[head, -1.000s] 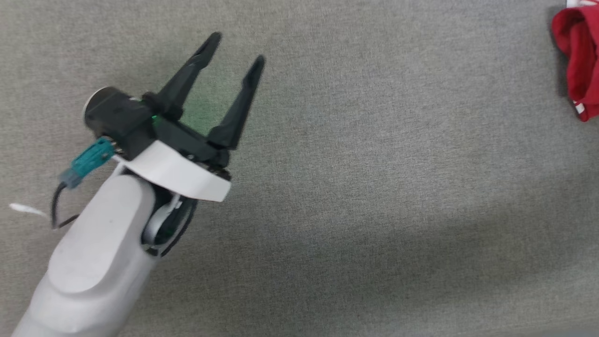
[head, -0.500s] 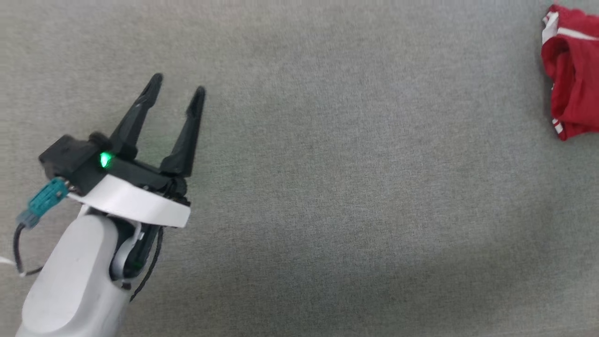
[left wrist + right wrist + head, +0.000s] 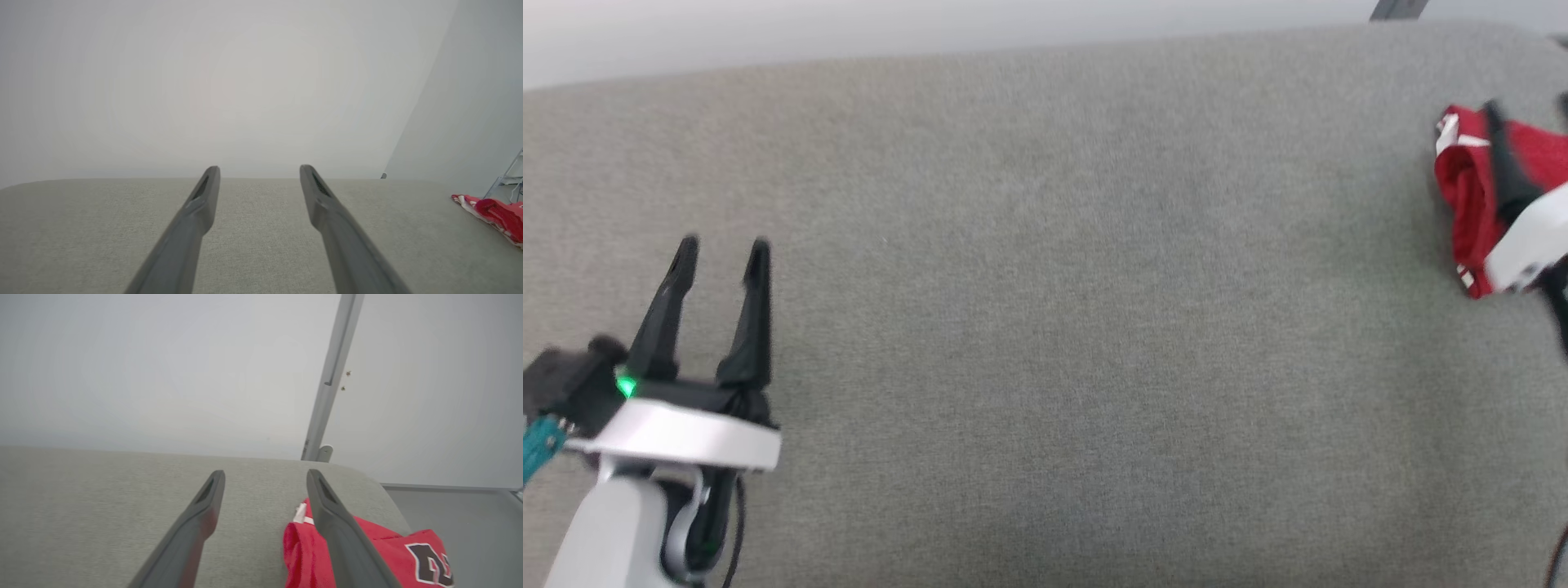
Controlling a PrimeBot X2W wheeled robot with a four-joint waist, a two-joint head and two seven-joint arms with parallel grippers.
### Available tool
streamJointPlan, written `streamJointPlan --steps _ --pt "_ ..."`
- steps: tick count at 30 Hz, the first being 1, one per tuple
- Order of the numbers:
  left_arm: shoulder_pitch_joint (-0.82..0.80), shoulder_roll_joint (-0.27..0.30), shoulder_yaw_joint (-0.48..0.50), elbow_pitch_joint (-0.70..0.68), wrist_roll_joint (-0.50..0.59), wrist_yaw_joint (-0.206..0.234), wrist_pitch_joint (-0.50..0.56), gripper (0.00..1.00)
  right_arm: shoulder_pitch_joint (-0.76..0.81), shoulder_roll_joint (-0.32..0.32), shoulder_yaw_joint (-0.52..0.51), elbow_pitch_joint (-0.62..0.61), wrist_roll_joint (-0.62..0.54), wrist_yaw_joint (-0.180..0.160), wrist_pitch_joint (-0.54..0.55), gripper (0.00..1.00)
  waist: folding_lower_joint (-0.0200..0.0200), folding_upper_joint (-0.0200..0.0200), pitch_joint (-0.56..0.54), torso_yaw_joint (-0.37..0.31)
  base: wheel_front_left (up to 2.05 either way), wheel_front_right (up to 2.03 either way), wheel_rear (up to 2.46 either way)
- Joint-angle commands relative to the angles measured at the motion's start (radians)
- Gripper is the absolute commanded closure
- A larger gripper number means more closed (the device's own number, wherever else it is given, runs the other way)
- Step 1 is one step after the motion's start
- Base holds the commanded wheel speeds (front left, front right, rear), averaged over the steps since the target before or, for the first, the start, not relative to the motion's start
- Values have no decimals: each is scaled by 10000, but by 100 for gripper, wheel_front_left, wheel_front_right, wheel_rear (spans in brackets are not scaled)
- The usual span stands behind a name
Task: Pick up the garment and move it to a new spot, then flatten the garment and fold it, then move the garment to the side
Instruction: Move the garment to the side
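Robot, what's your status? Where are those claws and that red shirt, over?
Left gripper open, empty, over cushion. Right gripper open, over shirt, not gripping. Shirt loosely folded at cushion's right end. Nothing seen in the way.

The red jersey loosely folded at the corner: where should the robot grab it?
Probably the bunched ridge of the red jersey nearest the open right hand, coming from above: it lies loosely folded, and that ridge stands up enough to pinch.

we make out black block characters outlined in white on the red garment (image 3: 388,544), cut off at the picture's edge, too partial for us to read
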Motion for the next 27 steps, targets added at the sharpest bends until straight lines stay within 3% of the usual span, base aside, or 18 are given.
streamJointPlan --steps 1,14,27 --pt "424 -81 328 -33 177 46 -46 0 446 125 30 -231 183 -14 -284 0 0 0 -348 81 0 0 0" --pt "2531 -693 1950 -311 831 -74 -46 0 3250 660 165 -1585 694 -12 -1805 0 0 0 -1439 401 0 0 0" --pt "3972 -820 2232 -533 398 -84 -46 0 5320 916 -279 -1907 1145 -8 -2706 0 0 0 -2236 719 0 0 0"
